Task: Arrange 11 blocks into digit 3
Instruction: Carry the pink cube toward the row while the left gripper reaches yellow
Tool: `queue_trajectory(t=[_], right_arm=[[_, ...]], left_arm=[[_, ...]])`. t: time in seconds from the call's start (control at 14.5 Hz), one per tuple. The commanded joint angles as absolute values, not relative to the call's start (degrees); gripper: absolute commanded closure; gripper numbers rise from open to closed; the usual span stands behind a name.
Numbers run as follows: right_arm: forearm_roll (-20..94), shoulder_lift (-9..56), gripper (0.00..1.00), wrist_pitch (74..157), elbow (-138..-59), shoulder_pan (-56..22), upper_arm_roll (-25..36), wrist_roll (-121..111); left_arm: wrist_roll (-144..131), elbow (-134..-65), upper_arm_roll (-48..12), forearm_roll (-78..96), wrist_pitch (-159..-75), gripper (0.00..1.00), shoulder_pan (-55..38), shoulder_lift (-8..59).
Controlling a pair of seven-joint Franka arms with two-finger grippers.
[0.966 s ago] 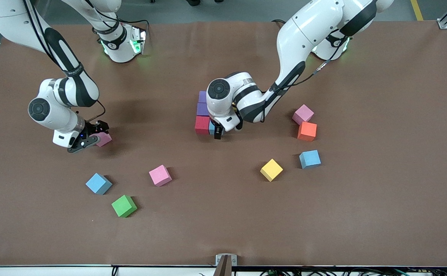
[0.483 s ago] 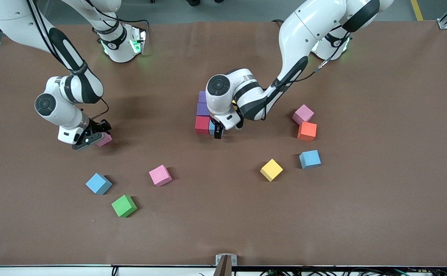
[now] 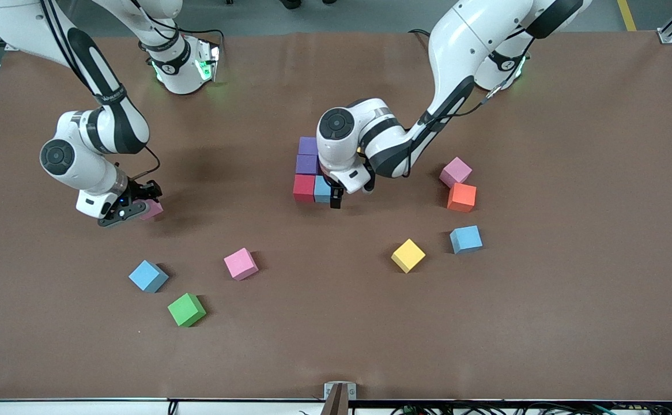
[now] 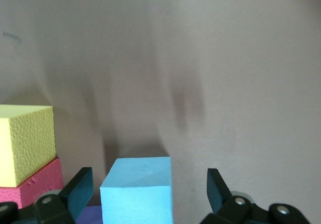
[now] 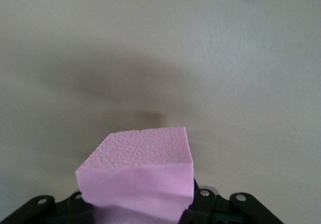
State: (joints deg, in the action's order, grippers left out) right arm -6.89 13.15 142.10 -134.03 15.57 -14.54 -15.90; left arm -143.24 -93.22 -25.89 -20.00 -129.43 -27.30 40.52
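Left tool (image 3: 336, 196) has shifted off the light blue cube (image 3: 322, 189), fingers apart.

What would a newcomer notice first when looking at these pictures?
First, the small cluster of blocks at the table's middle, purple, red and light blue, with the left hand open over its light blue block. Next, the right hand, toward the right arm's end, shut on a pink block.

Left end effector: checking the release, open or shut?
Open: left end effector fingers stand clear of the light blue cube.
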Motion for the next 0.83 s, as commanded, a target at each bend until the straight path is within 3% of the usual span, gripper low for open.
queue_trajectory(t=[0.0,0.14,0.35,0.76], right_arm=[[-6.1,12.0,1.0,137.0,-129.9,15.6,-21.5,-3.0],[-3.4,12.7,1.0,136.2,-126.6,14.1,-25.2,5.7],[-1.8,16.2,1.0,134.2,-119.5,5.5,-25.7,22.2],[-2.7,29.7,1.0,132.6,-100.5,-8.4,-25.3,50.3]], left_arm=[[-138.9,-96.0,-26.2,-21.1,-127.5,0.0,-25.1,36.8],[-132.7,-95.9,-26.2,-21.1,-126.6,0.0,-23.0,36.4],[-120.5,-95.8,-26.2,-21.2,-125.6,0.0,-19.7,35.9],[-98.7,-95.7,-26.1,-21.2,-125.3,0.0,-12.0,35.3]])
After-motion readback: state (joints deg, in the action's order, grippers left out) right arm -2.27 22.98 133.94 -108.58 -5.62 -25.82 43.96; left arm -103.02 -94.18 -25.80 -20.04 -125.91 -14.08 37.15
